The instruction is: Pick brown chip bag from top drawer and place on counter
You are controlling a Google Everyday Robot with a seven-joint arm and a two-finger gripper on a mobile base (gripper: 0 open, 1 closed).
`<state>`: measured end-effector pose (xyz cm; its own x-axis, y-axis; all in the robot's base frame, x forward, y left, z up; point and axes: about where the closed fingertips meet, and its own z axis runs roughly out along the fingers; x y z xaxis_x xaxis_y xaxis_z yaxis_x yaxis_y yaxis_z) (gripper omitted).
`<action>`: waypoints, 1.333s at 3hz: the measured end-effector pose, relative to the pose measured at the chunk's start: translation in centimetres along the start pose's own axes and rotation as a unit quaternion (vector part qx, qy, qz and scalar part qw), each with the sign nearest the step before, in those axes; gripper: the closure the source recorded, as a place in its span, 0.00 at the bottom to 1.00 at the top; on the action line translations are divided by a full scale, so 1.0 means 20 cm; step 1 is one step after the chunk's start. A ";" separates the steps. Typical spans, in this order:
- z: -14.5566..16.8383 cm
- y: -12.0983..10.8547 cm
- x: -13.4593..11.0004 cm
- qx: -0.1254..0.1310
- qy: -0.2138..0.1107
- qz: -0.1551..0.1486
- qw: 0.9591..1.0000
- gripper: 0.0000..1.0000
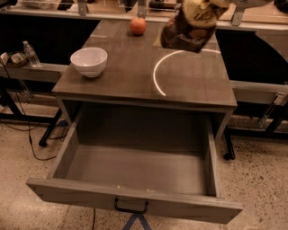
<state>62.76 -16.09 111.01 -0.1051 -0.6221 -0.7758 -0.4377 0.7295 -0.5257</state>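
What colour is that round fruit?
Red fruit, camera view. Gripper out of frame above crinkly brown chip bag.

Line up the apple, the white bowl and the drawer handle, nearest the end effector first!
End effector holds the brown chip bag at the top edge.
1. Apple, back of counter.
2. White bowl, counter's left.
3. Drawer handle, front, lowest.

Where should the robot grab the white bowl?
Probably its rim, from straight above: the bowl stands upright and open on the counter, so one finger fits inside, one outside. Its round sides would likely slip. Right now the gripper is at the top edge, holding the bag over the counter's far side.
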 end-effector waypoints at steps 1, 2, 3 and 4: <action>0.28 0.06 -0.02 -0.015 -0.017 0.014 1.000 1.00; 0.53 0.15 0.00 -0.031 -0.027 0.031 0.999 1.00; 0.74 0.24 0.07 -0.045 -0.030 0.052 0.997 1.00; 0.89 0.32 0.22 -0.057 -0.012 0.065 0.996 0.87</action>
<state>75.34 -9.03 98.04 -0.1472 -0.5173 -0.8430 -0.5205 0.7653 -0.3787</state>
